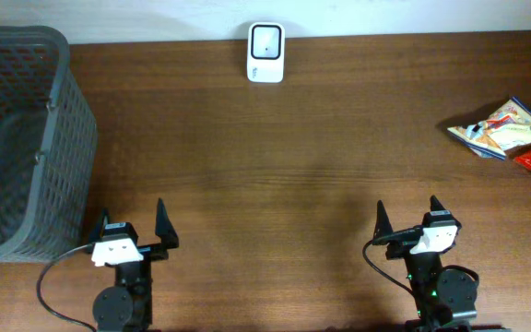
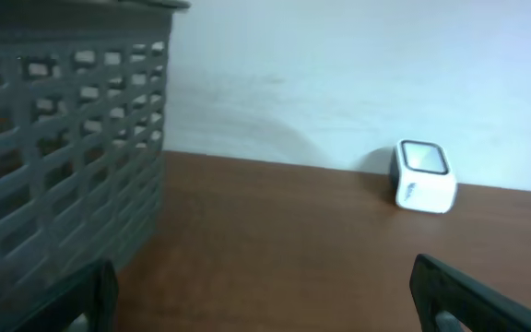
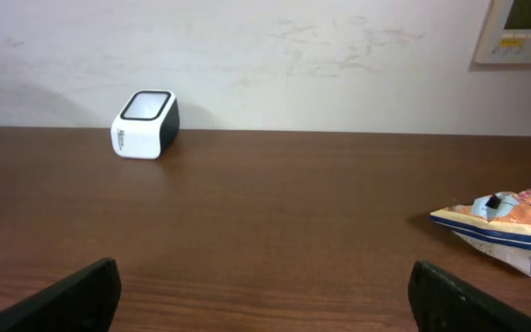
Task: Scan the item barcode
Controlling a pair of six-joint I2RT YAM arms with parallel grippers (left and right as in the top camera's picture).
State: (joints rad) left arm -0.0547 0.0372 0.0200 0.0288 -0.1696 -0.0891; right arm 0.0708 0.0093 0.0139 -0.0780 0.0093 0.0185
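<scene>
Brown wood table (image 1: 275, 184) spans the view. At its near edge sit the left tool (image 1: 133, 212) and right tool (image 1: 407, 205), jaws wide, empty. Far right lie the snack packets (image 1: 510, 129); the right tool should pinch one by its edge, keeping its printed side clear for the scanner (image 1: 266, 53) at far centre.

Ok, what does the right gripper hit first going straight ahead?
Probably nothing before the back wall: ahead of the right gripper is bare table, with the scanner off left and the snack packets off right.

Basket (image 1: 74, 157) cut by left edge; snack packets (image 1: 507, 129) cut by right edge.
</scene>
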